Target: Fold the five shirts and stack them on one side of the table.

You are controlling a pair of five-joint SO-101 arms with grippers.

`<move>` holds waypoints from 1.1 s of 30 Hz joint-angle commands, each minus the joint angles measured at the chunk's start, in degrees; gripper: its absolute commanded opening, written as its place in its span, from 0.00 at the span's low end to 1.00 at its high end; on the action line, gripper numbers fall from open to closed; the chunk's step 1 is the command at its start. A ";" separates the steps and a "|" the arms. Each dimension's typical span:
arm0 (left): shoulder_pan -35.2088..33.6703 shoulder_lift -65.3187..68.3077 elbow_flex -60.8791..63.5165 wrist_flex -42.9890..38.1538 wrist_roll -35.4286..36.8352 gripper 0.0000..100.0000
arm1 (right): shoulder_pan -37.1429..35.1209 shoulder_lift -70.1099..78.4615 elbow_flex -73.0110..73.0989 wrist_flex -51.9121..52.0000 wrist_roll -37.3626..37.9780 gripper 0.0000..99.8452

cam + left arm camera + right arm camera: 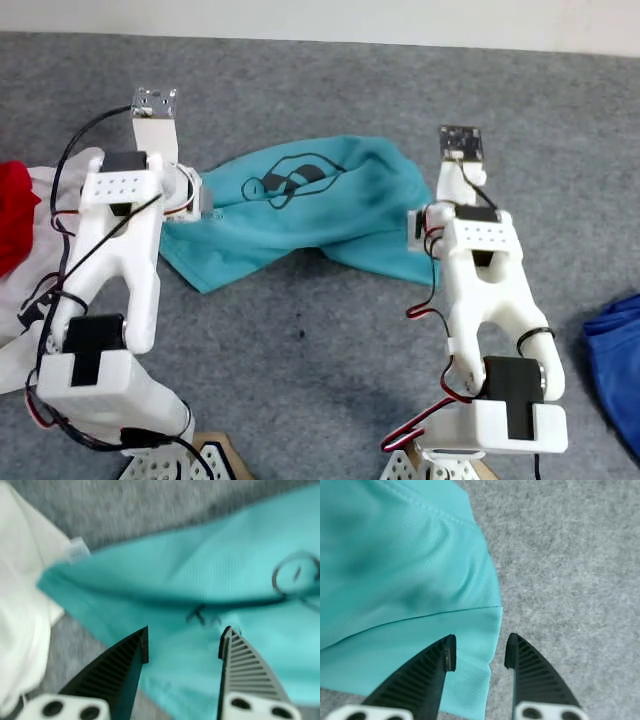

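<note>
A teal shirt with a dark printed logo lies crumpled across the middle of the grey table. My left gripper is open just above the shirt's left part, near its hem and a small label; in the high view this gripper sits at the shirt's left edge. At the shirt's right edge is my right gripper. This gripper is open, its fingers straddling the corner of the teal hem, with bare grey table beside it.
A white shirt and a red one lie bunched at the table's left edge, under the left arm. A blue shirt lies at the right edge. The white cloth lies right beside the teal hem.
</note>
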 commanded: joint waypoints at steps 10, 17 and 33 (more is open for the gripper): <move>6.46 -43.12 25.71 6.33 -0.35 0.24 | -0.31 -3.30 2.95 -4.09 -0.44 0.17; 7.43 -40.48 35.65 1.14 -0.26 0.24 | -0.31 -3.30 2.95 -4.09 -0.44 0.17; 3.38 -11.03 21.49 -6.68 -0.18 0.24 | -0.31 -2.86 2.86 -4.09 -0.35 0.17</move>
